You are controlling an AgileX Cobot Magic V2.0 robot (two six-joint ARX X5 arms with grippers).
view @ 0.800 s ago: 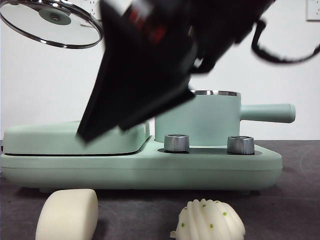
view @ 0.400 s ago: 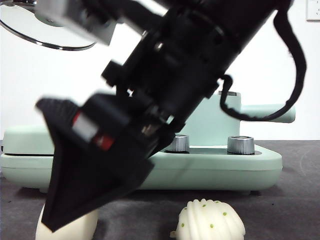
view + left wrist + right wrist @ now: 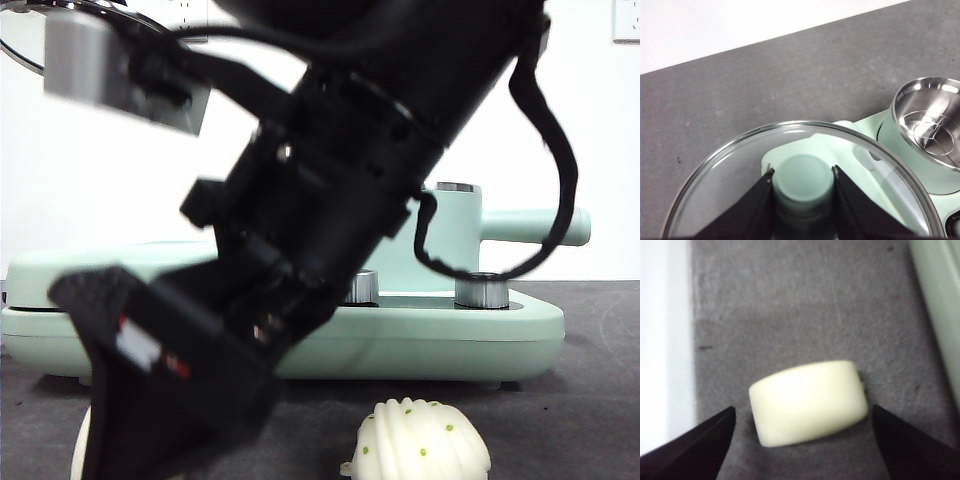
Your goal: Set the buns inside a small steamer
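Between right pincer [image 3: 800,450] tips, unmarked smooth bun [image 3: 807,402]

1. The right gripper [image 3: 802,440] has its jaws spread wide, with bare grey table [image 3: 790,305] on both sides of the smooth bun [image 3: 807,401].
2. The steamer [image 3: 927,125] mouth is uncovered; its lid [image 3: 805,175] is held off to one side by the left gripper [image 3: 802,187].
3. In the front view, the right arm [image 3: 330,220] fills the centre and lower left.

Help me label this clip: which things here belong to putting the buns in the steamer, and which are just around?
Job:
smooth bun, between the open right hand
ridged bun
small steamer, open
glass lid, held by the left hand

Around:
flat griddle
two steel knobs
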